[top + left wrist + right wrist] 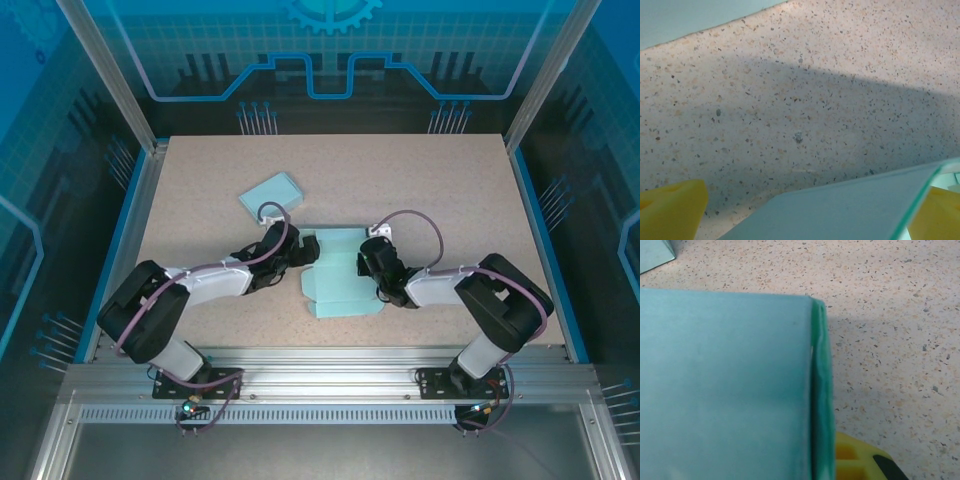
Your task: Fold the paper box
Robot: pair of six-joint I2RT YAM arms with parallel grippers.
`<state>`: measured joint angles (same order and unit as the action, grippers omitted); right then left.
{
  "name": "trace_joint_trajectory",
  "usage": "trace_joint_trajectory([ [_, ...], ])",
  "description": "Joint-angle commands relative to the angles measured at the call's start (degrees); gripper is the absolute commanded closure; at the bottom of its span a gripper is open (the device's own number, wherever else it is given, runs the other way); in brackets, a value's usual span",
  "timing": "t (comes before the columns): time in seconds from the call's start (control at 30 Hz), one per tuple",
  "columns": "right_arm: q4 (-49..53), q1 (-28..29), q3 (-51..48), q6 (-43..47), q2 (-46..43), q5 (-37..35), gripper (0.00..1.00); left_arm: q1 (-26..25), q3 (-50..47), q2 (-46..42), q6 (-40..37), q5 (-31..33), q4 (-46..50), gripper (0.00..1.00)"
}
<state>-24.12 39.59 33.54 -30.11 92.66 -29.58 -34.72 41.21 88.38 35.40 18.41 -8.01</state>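
The teal paper box (338,275) lies mostly flat at the table's middle, between both arms. My left gripper (291,256) sits low at its left edge. In the left wrist view the gripper (805,215) is open wide, and a box flap (850,210) reaches in between its yellow fingers (670,207). My right gripper (373,262) is at the box's right side. In the right wrist view a raised panel (725,385) with a doubled-over edge (821,390) fills the left. The gripper (822,460) is shut on that edge; one yellow finger (860,460) shows, the other is hidden behind the paper.
A second teal paper piece (272,192) lies behind the left gripper, toward the back left; its edge also shows in the left wrist view (690,15). Speckled tabletop (450,190) stretches around the box. Metal frame rails run along the table's sides and near edge (320,360).
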Motion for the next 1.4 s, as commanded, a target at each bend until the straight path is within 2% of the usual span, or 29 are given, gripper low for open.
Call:
trace_joint_trajectory([
  [0.0,2.3,0.7,1.9,-2.3,1.0,-0.5,1.00,-1.0,-0.1,-4.3,-1.1,1.0,-2.3,0.01],
  [0.3,3.9,0.8,2.1,-4.4,1.3,-2.2,1.00,-1.0,-9.3,-18.5,6.7,3.3,5.6,0.01],
  [0.5,3.6,1.0,1.9,-4.4,1.2,-2.1,1.00,-1.1,-15.9,-22.6,11.6,-3.0,-1.9,0.01],
  [0.73,3.5,1.4,1.9,-4.3,1.3,-2.0,1.00,-3.8,-15.2,-15.6,10.0,-7.8,-11.7,0.01],
  [0.83,3.6,1.5,1.9,-4.3,1.2,-2.2,1.00,-4.6,-13.0,-10.8,9.0,-8.3,-13.8,0.05],
  [1.1,3.8,1.7,1.7,-4.1,1.0,-2.9,1.00,-4.6,-10.0,-2.1,7.5,-7.6,-19.9,0.06],
  [1.37,3.8,1.8,1.6,-3.9,0.9,-3.2,1.00,-4.3,-8.1,3.5,10.3,-4.6,-19.6,0.02],
])
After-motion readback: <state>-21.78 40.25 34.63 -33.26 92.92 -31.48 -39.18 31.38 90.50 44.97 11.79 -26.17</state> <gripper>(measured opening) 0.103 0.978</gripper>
